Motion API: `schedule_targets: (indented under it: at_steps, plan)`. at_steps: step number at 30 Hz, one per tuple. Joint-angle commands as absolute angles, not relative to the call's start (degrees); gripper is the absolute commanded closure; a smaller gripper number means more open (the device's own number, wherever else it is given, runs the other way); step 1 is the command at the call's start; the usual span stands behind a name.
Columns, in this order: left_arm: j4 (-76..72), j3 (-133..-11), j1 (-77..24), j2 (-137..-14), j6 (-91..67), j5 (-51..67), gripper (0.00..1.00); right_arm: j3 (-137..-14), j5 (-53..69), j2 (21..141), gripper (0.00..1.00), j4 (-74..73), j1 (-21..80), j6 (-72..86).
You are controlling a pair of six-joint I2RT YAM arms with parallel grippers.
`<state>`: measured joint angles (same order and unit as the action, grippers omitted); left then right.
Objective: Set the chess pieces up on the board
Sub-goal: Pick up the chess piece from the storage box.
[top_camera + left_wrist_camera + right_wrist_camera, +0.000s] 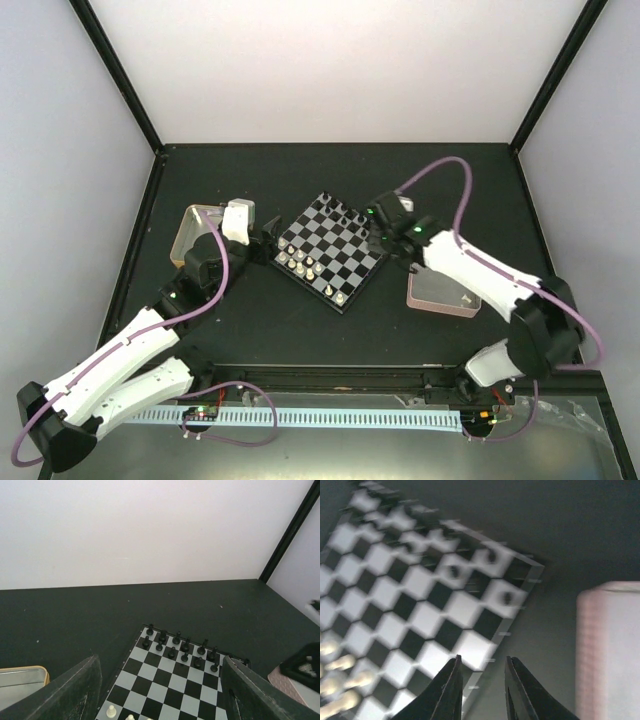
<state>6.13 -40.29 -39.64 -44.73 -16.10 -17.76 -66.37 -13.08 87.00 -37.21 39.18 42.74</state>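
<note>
Item: chessboard set-up, step in hand judged as filling the black ranks

- Board (340,262): table centre, turned cornerwise, corners at 12, 3, 6 and 9 o'clock
- Black pieces (172,652): two ranks along the board's 1 o'clock edge, upright; gaps likely in the ranks, count not readable
- White pieces (300,262): clustered along the 7 o'clock edge, upright, seemingly not a full set
- Right gripper (483,660): low over the board's 3 o'clock corner, just beside the black ranks; fingers parted by a narrow gap, nothing between them; wrist view smeared
- Left gripper (160,659): at the board's 9 o'clock corner, pointed across it toward 12 o'clock; fingers spread wide, nothing held
- Pink tray (440,292): at 4 o'clock of the board, just beside the right gripper
- Tin (195,230): at 9 o'clock of the board, beyond the left gripper; contents not visible

Next move, judged: lift clear of the ranks without brushing standing pieces, find a loose piece (location not visible here), pinch it upright near its top, carry it to a vacant square. Tiny pieces, closely packed: narrow opening and straight vertical descent called for
</note>
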Motion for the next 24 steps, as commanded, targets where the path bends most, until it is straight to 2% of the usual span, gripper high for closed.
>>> schedule_targets:
  at_steps: [1, 3, 5, 9, 12, 14, 24]
  plan:
    - [5.3, -40.9, -39.0, -44.3, -16.7, -16.8, 0.33, -56.4, -21.5, 77.8, 0.73, -38.6, 31.8, 46.1]
    - [5.2, -40.8, -39.0, -44.4, -16.9, -16.5, 0.32, -52.3, -21.0, 74.0, 0.68, -38.2, 26.3, 45.0]
    - [5.2, -40.9, -38.8, -44.5, -17.0, -16.2, 0.33, -49.4, -19.2, 71.4, 0.67, -38.3, 21.0, 43.1]
    - [5.3, -40.9, -38.7, -44.6, -17.1, -15.7, 0.33, -46.4, -16.8, 70.4, 0.67, -38.8, 12.6, 40.1]
    - [5.3, -40.9, -38.7, -44.4, -17.1, -15.8, 0.33, -43.9, -15.3, 71.7, 0.71, -37.5, 7.5, 38.8]
    - [5.5, -41.0, -38.7, -44.2, -17.0, -15.8, 0.33, -43.1, -14.7, 73.0, 0.74, -36.5, 5.2, 37.5]
    - [5.8, -41.0, -38.7, -43.9, -16.8, -16.0, 0.33, -43.0, -15.1, 80.1, 0.77, -34.3, 1.9, 34.4]
